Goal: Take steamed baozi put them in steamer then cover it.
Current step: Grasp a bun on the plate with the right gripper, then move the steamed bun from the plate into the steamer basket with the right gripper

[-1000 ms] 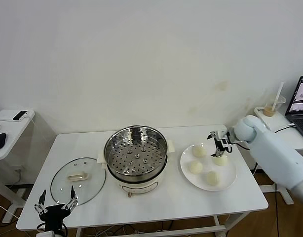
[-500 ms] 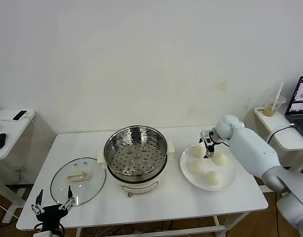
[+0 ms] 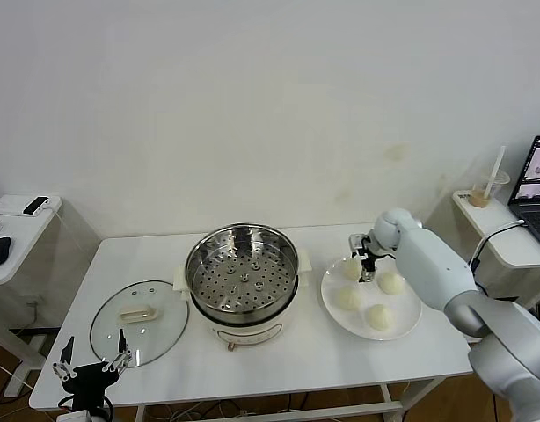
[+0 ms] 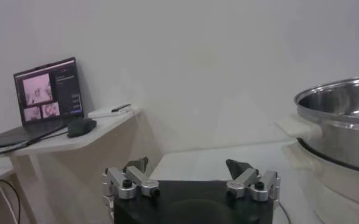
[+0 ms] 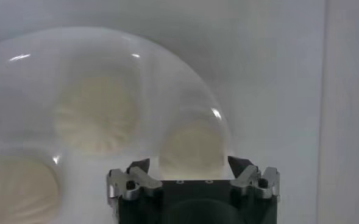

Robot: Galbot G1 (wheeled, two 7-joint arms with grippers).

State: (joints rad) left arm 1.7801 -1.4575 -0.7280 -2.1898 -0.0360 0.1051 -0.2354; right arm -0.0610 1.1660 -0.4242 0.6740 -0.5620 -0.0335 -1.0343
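Four cream-white baozi lie on a white plate (image 3: 412, 309) at the table's right. My right gripper (image 3: 367, 267) (image 5: 190, 163) hangs low over the plate's back-left part. Its jaws stand open on either side of one baozi (image 5: 191, 146) (image 3: 350, 270), with a small gap on each side. Three other baozi (image 5: 97, 112) (image 5: 14, 185) lie farther in on the plate. The steamer (image 3: 243, 274) (image 4: 344, 131) stands uncovered mid-table with its perforated tray bare. The glass cover (image 3: 138, 321) lies flat to the steamer's left. My left gripper (image 3: 92, 352) (image 4: 188, 165) waits open and empty at the front left edge.
A side table (image 3: 15, 230) with a phone and a mouse stands at the far left. Another side table at the right carries a drink cup (image 3: 485, 189) and a laptop (image 3: 536, 180). The wall runs close behind the table.
My right gripper has moved left across the plate, from the right-hand baozi to the back-left one, and now straddles it. The left gripper has hardly moved at the front edge.
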